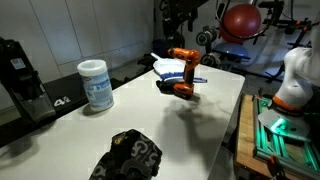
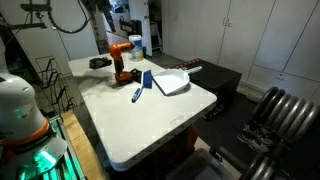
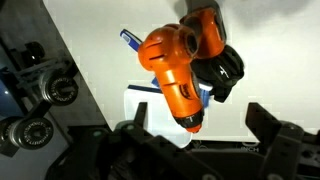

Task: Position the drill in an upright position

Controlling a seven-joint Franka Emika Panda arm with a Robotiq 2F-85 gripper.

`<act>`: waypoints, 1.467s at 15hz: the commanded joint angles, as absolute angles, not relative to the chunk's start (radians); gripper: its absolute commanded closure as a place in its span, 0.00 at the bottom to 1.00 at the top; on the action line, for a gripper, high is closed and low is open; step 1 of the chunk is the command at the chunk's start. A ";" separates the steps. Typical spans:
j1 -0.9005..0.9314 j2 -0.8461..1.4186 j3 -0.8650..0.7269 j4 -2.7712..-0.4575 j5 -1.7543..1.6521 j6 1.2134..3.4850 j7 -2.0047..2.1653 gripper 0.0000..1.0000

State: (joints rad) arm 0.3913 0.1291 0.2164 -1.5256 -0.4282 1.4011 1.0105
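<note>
We see an orange and black cordless drill (image 1: 183, 72) on a white worktop (image 1: 215, 120), near the far end, and in both exterior views it appears to stand on its black battery base with the orange body above. Just beside it lie a blue brush (image 2: 137, 94) and a white dustpan-like tray (image 2: 170, 82). A short way off, at the same end, stands a white cylindrical wipes container (image 1: 97, 85). In the wrist view the drill (image 3: 185, 62) fills the middle of the picture, its nose pointing down the frame, and the end effector (image 3: 195, 150) sits at the bottom edge with its two dark fingers spread wide on either side, gripping nothing. In an exterior view a dark cloth-like thing lies in the foreground, away from the drill. We judge that the drill is already upright or nearly so, though its base contact is too small to confirm. To do this step well, we keep the fingers wide, avoid brushing the drill body, and move straight away from it so that it does not tip onto the brush or tray.
</note>
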 commanded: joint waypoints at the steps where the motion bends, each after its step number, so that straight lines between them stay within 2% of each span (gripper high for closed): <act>1: 0.334 -0.065 0.223 -1.763 -0.406 1.558 0.907 0.00; 10: 0.226 -0.390 0.183 -2.222 -0.177 1.970 0.576 0.00; 17: 0.182 -0.597 0.214 -2.434 -0.170 2.045 0.466 0.00; 22: 0.192 -0.763 0.227 -2.547 -0.155 2.180 0.393 0.00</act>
